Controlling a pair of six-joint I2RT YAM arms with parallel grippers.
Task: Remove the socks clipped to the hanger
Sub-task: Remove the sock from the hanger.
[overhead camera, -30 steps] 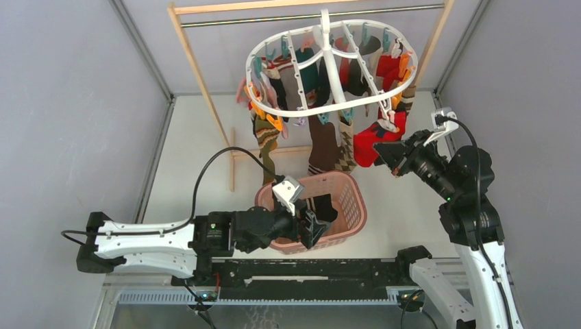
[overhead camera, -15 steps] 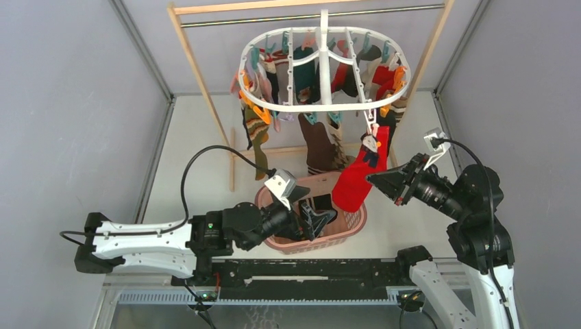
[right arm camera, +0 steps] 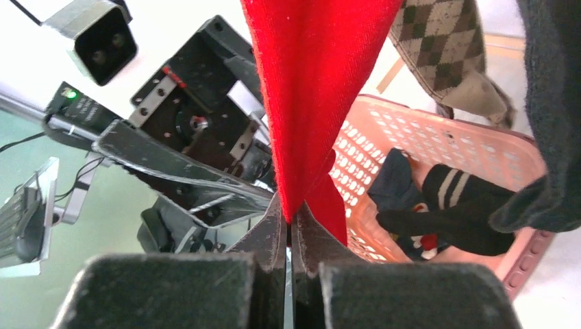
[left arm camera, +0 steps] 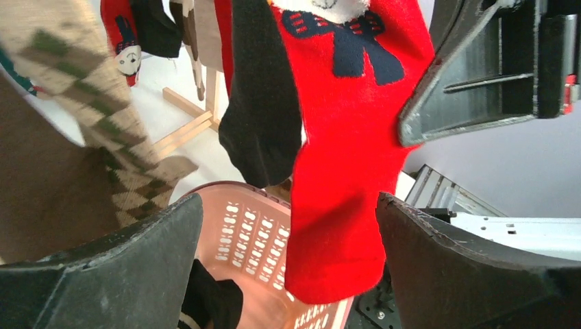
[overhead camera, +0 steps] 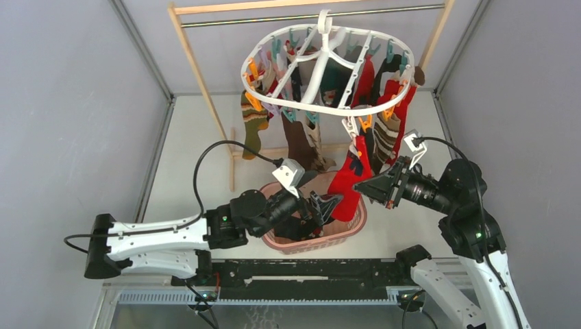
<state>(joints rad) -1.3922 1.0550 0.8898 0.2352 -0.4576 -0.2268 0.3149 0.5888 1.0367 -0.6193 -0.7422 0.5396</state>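
Grey-walled cell, pale table [overhead camera: 192,151] | right gripper [right arm camera: 288,226]: jaws pressed together, pinching side edge of red sock [right arm camera: 308,82], which hangs from near rim of hanger [overhead camera: 314,65] | left gripper [overhead camera: 320,211]: spread wide, holding nothing, beside the sock's toe | below: pink basket [overhead camera: 356,219] containing dark socks [right arm camera: 445,205] | behind: other socks [overhead camera: 253,120] clipped up, wooden rail [overhead camera: 199,75].

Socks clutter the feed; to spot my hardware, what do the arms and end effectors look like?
White links, black joints on the left arm and right arm; the left end effector and right end effector have black wedge fingers, a pale camera box, black cable.
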